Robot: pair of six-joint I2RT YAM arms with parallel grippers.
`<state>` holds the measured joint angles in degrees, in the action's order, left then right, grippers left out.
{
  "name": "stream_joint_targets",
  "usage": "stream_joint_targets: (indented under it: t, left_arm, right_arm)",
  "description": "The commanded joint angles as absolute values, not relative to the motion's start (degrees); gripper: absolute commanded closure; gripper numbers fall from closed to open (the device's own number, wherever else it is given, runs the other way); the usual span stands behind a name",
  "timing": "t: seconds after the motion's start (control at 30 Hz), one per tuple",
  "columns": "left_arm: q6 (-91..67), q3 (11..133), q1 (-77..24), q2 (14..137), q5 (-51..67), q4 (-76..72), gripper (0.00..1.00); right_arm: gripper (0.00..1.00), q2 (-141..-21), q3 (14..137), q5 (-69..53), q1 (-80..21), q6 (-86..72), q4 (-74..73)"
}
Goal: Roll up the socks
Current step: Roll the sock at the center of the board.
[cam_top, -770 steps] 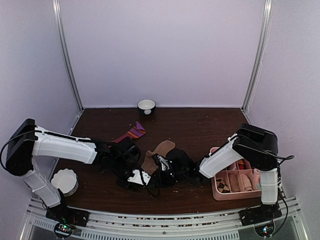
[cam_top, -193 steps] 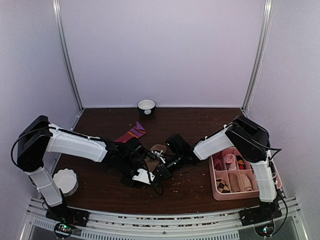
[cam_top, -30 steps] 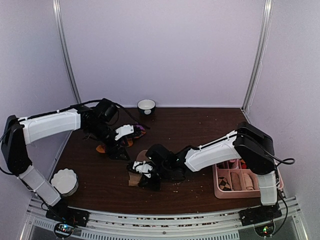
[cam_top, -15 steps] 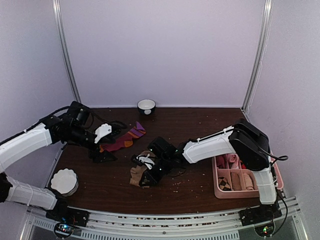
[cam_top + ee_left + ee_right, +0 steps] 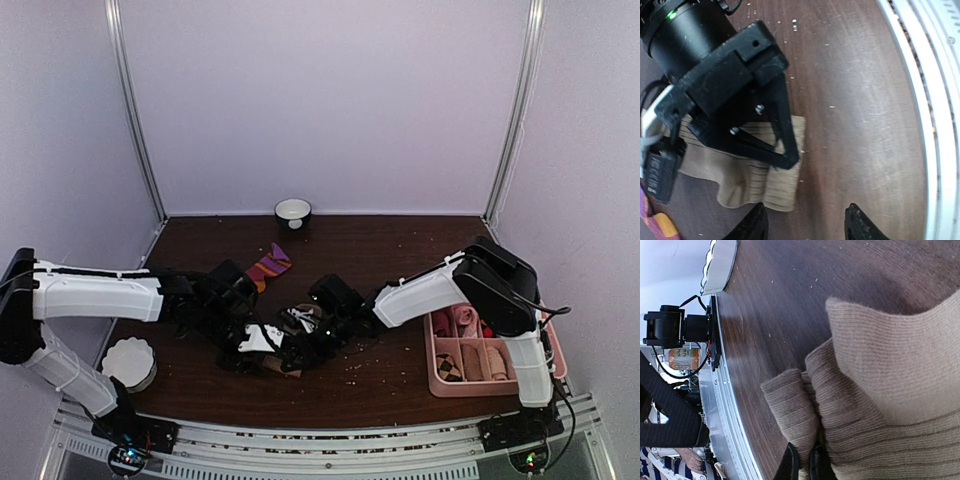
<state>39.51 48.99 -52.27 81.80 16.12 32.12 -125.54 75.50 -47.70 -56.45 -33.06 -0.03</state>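
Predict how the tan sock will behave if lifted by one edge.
The tan sock is probably floppy: its ribbed knit folds and bunches where the right gripper pinches it. It is likely light, being thin fabric. It seems unlikely to roll away, since it lies slack on the table.

Front-centre of surface (image 5: 400, 250) jammed: left hand (image 5: 805, 227) & right hand (image 5: 802, 462) meet over tan sock (image 5: 747, 170), arms slanting in from both sides. Rear strip passable round striped sock (image 5: 268, 265) & bowl (image 5: 293, 211). Right edge blocked by pink tray (image 5: 431, 370); near-left corner by white dish (image 5: 130, 362).
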Motion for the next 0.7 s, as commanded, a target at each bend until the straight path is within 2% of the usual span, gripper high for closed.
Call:
stream_joint_targets:
  t: [0.0,0.07,0.27,0.5,0.67]
  left_arm:
    - [42.85,49.71,-53.38,83.81,9.41,24.29,0.47]
    - [43.99,50.44,-53.66,86.06,8.88,24.42,0.50]
    - [45.20,51.22,-54.00,90.90,8.74,24.74,0.68]
    - [44.21,52.64,-54.94,93.46,9.81,24.70,0.73]
    - [43.33,54.24,-56.26,96.51,11.04,24.44,0.87]
  right_arm:
    - [1.00,-129.46,72.56,-43.64,-56.49,-34.73,-12.03]
    - [1.00,-129.46,72.40,-44.03,-56.51,-34.83,-11.85]
    - [1.00,-129.46,72.61,-44.61,-56.43,-34.94,-11.20]
    - [1.00,-128.44,70.35,-44.46,-56.25,-35.10,-10.46]
    - [1.00,-126.27,66.79,-43.86,-56.04,-36.40,-8.02]
